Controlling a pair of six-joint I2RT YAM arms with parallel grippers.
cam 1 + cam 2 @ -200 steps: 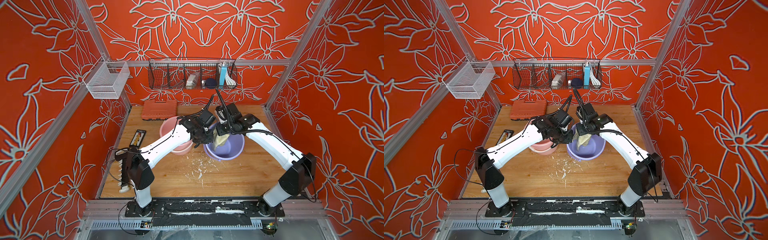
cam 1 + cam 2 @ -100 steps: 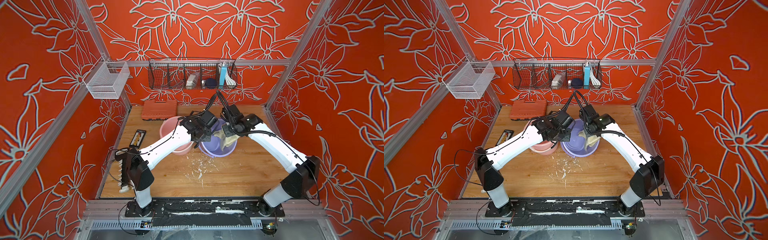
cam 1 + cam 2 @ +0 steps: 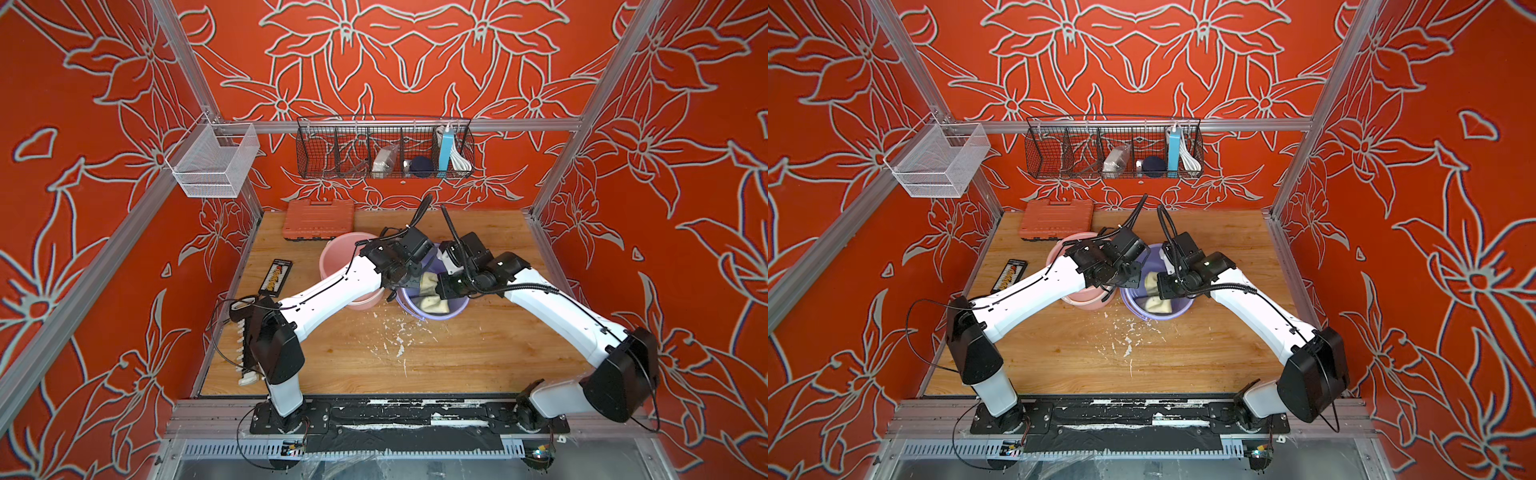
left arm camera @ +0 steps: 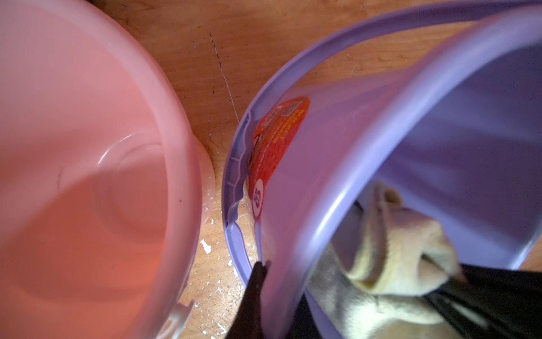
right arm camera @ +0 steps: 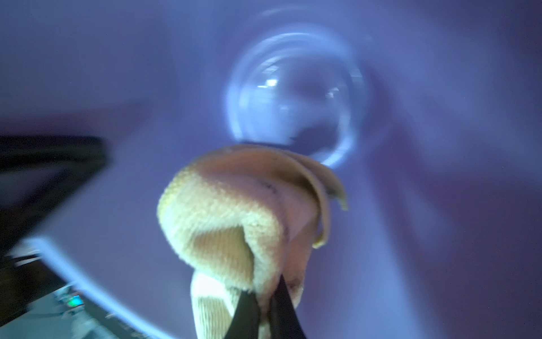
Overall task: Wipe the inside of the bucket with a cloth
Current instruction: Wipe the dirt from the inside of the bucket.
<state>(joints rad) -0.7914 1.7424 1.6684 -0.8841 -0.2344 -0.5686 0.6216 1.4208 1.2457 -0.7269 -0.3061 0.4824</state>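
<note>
"Between the tips of my right gripper [image 5: 262,311]: cloth [image 5: 234,211], pinched, inside the purple bucket [image 3: 455,309]."
"And left gripper [image 4: 281,287]?"
"I see it clamped on that bucket's rim, pink bucket [image 3: 336,257] just beside."

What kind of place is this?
Likely a robot test booth, not a home: flowered wall panels on a metal frame, two arms bolted to a rail, a purple bucket on a wooden tabletop.

Arms stretched forward, wrists nearly meeting; left gripper [image 4: 280,296] clamped tight, right gripper [image 5: 265,296] clamped tight
</note>
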